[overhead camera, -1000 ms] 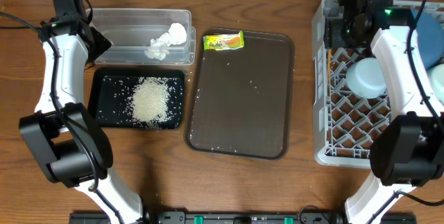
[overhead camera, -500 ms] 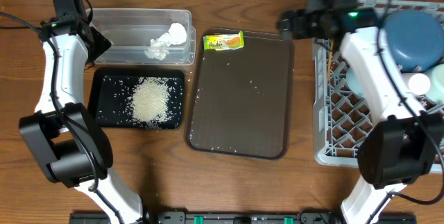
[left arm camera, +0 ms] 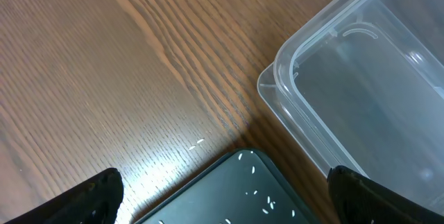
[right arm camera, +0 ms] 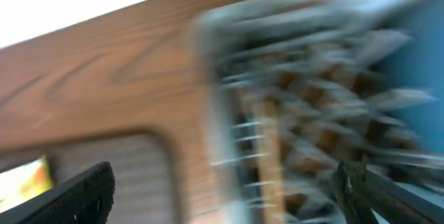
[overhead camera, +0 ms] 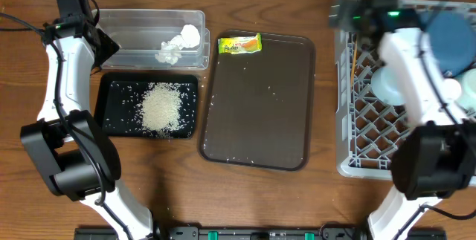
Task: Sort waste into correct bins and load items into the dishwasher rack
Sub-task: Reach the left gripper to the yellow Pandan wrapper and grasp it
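The dishwasher rack on the worktop already holds the dark blue plate and pale blue bowls. On the brown tray the snack wrapper lies unsorted, while the black tray carries the rice and the clear tub the tissue. Left claw and right claw both gape wide, empty.

Light was bright and even, shadows faint. Motion blur smeared the right wrist view — the dishwasher rack a streaked grid; the left wrist view was crisp.
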Tool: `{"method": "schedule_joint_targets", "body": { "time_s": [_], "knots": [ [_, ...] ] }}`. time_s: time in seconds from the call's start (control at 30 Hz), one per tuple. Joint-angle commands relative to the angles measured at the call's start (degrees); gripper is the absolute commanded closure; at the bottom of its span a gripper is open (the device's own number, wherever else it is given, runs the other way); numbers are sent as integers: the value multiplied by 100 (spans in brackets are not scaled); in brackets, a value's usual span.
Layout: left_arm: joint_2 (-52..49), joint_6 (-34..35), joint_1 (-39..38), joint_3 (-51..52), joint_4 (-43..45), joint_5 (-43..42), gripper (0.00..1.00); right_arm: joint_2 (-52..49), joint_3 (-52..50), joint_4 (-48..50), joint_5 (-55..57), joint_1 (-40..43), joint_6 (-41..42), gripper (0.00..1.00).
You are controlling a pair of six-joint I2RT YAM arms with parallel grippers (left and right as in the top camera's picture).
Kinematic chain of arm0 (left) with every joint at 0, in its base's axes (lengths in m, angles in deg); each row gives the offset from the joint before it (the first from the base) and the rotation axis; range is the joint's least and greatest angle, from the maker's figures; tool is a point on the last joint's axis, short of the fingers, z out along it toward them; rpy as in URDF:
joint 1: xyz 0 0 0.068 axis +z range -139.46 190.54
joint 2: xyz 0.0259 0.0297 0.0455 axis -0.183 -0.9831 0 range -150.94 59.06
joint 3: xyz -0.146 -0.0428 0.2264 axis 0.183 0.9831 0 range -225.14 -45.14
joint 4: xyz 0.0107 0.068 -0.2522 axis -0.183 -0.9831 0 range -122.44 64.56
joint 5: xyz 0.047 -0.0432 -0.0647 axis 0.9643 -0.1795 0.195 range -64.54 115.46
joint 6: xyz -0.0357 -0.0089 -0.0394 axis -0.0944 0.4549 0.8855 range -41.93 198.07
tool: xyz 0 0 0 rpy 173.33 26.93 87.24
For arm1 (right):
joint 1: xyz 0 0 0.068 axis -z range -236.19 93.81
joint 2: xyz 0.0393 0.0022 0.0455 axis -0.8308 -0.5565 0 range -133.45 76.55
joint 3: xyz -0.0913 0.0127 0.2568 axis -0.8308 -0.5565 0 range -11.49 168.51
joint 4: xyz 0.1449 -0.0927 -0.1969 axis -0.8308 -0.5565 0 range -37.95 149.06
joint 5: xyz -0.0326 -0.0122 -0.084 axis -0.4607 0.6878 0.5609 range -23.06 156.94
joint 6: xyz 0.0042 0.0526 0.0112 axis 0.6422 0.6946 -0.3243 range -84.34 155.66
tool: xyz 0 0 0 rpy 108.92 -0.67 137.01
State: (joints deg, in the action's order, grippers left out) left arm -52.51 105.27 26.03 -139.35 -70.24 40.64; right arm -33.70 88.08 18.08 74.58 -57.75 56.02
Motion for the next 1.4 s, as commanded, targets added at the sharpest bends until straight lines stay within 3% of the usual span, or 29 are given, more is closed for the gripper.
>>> {"method": "schedule_joint_targets", "body": {
  "time_s": [0.0, 0.33, 0.43, 0.67, 0.77, 0.87, 1.0, 1.27, 1.37],
  "knots": [
    [-52, 55, 9, -2, -15, 33, 4, -68, -9, -175, 350, 662, 149, 1],
    [-52, 61, 9, -2, 358, 31, 4, -68, -11, -243, 350, 1950, 146, 1],
    [-50, 527, 9, -2, 516, -223, 4, -68, -9, -245, 350, 2166, 146, 1],
    [-52, 542, -42, 0, -780, -4592, 2, -68, -11, -251, 350, 2400, 146, 1],
    [-44, 339, -319, 4, -944, -5731, 2, -68, -9, -251, 350, 2400, 146, 1],
    [-31, -98, -785, -9, -881, -6317, 2, -68, -11, -251, 350, 2406, 146, 1],
    [-28, -343, -1808, -326, -739, -5727, 2, -68, -9, -254, 350, 2404, 146, 1],
    [-28, -339, -3783, -1650, -769, -1213, 2, -68, -11, -254, 350, 2400, 146, 1],
    [-57, -341, -4225, -1641, -334, -369, 2, -68, -9, -254, 350, 2400, 146, 1]
  ]
}}
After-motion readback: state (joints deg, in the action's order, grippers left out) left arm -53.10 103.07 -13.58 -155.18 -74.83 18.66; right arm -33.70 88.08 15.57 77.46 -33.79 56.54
